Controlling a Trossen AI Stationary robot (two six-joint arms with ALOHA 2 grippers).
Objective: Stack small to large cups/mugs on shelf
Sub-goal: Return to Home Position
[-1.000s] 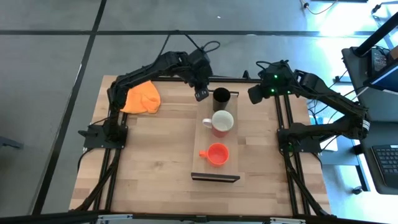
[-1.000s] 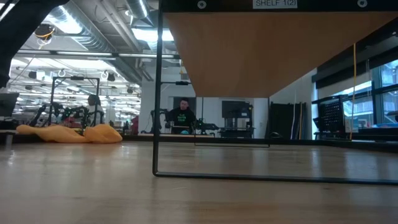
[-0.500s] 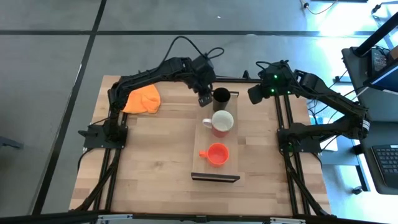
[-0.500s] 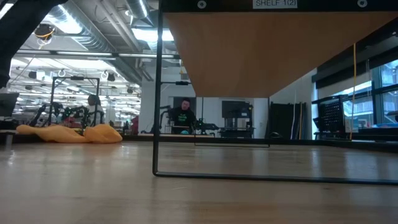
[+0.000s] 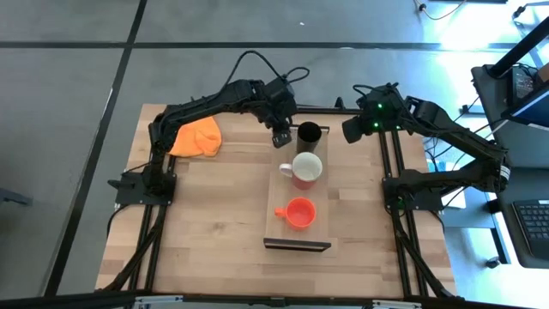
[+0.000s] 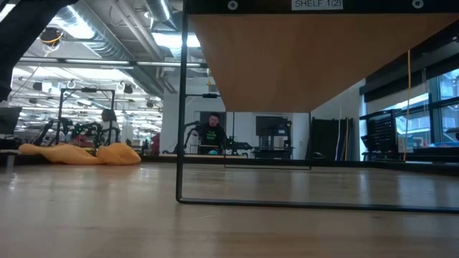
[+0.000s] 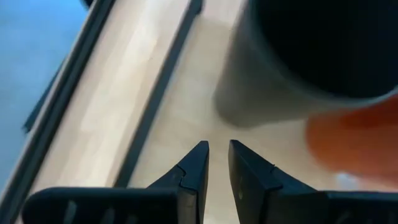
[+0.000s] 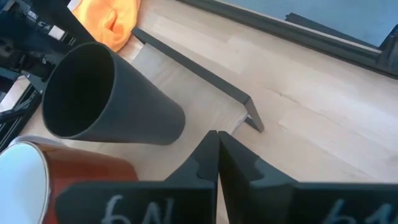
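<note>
Three cups stand in a row on the shelf [image 5: 296,233]: the black cup [image 5: 308,133] at the far end, the white-and-red mug [image 5: 306,168] in the middle, the orange mug [image 5: 300,212] at the near end. My left gripper [image 5: 281,137] is slightly open and empty, just left of the black cup [image 7: 311,56], its tips [image 7: 216,162] short of the cup's wall. My right gripper [image 5: 352,129] is shut and empty, off the shelf's far right corner. Its wrist view [image 8: 217,140] shows the black cup [image 8: 112,99] and the white-and-red mug [image 8: 56,174].
An orange cloth [image 5: 196,136] lies at the table's far left, beside the left arm. The shelf's dark bracket [image 5: 297,245] closes its near end. In the low view the shelf's underside [image 6: 315,57] and bracket frame [image 6: 179,107] fill the front; a person stands in the room behind.
My left gripper has moved a little toward the table's right and near side, closer to the black cup. The cups and my right arm have kept still.
</note>
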